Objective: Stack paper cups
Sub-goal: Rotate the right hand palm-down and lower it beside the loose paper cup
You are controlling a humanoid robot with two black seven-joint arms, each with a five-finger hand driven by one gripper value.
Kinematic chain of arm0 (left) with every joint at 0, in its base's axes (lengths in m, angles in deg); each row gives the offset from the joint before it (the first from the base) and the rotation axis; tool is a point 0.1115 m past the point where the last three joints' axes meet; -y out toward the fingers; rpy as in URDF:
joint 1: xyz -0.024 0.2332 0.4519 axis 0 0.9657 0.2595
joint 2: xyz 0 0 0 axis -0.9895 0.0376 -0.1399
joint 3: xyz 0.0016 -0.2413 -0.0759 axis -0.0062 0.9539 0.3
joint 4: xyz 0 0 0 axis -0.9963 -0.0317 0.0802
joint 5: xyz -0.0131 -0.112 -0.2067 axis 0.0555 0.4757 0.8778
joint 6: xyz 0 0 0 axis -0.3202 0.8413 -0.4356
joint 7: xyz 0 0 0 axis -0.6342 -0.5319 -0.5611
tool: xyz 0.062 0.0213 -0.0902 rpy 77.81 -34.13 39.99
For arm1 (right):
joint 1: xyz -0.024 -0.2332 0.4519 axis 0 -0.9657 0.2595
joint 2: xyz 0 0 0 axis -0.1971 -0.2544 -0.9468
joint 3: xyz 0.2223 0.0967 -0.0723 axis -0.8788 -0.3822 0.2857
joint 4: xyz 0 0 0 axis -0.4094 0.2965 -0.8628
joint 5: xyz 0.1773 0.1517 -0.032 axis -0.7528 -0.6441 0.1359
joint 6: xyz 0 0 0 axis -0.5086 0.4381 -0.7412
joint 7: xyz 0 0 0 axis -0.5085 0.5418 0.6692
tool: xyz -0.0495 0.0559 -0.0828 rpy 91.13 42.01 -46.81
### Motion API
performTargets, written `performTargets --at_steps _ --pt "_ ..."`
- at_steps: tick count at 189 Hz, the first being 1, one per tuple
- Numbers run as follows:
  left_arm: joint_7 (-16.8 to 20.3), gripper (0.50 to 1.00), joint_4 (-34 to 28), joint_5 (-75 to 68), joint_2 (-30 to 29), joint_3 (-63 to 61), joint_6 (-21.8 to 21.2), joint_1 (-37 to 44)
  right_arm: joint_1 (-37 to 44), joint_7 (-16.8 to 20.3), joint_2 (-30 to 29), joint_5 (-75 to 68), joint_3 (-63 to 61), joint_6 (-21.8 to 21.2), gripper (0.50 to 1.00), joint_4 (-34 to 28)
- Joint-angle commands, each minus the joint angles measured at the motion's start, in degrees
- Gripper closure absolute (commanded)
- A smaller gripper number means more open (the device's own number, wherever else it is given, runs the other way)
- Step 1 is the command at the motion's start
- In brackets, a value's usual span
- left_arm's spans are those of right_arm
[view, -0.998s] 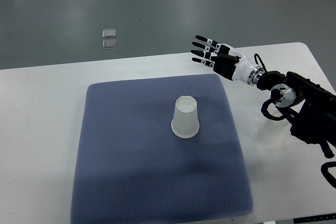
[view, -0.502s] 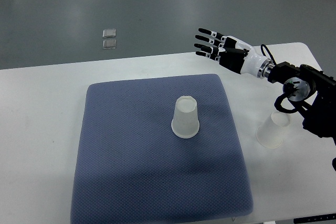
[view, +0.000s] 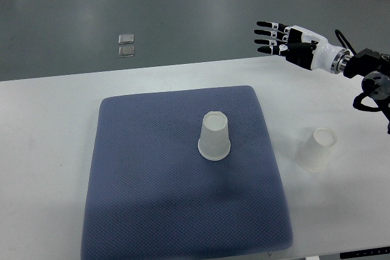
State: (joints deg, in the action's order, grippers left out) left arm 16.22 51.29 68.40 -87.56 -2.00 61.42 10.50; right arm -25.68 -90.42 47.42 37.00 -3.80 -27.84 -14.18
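Cups first, 2 of them, both upside down w/ rims on the surface, and neither is near our fingers. From the fingers (view: 265,36) out: they're spread straight and apart, holding nothing, on the right hand (view: 291,45), which hangs above the far right part of the table (view: 49,120), palm side-on, arm running off the right edge. Left hand isn't in view.

The cup on the mat (view: 214,136) stands to the right of the middle of the blue-grey mat (view: 152,211). The cup on the table (view: 317,148) sits on bare tabletop just beside the mat's right edge, well apart from the 1st cup and nearer our hand.

Handling, as we judge it: very light, thin-walled, so they'll crush or ovalize under a hard squeeze and tip or skid if nudged. Walls look smooth and tapered, narrower at the upturned base, so a grip can slide upward; soft mat should hold its cup steadier than the slick table holds the other. We'd take the table cup around mid-wall, thumb opposite 2-3 fingers, light pressure, lift clear, then lower it straight over the mat cup.

Looks: whitish, semi-translucent, plain, no print we can see; small raised rim around each upturned base.
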Motion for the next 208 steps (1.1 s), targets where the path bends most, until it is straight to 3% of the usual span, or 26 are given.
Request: performTargets --at_steps 1,52,93,166,208 --pt "0.0 0.500 0.0 0.0 0.0 0.0 0.0 0.0 1.3 0.0 0.8 5.2 0.0 0.0 0.574 -0.6" --pt "0.0 0.500 0.0 0.0 0.0 0.0 -0.1 0.0 2.1 0.0 8.5 24.3 1.4 0.0 0.574 -13.4" --pt "-0.1 0.500 0.0 0.0 0.0 0.0 0.0 0.0 2.5 -1.1 15.6 40.8 5.4 0.0 0.574 -19.6" --pt "0.0 0.500 0.0 0.0 0.0 0.0 0.0 0.0 1.6 -2.2 32.1 49.7 14.5 0.0 0.574 -39.4" --pt "0.0 0.500 0.0 0.0 0.0 0.0 0.0 0.0 0.7 -2.9 36.8 52.6 20.5 5.7 0.574 -45.8"
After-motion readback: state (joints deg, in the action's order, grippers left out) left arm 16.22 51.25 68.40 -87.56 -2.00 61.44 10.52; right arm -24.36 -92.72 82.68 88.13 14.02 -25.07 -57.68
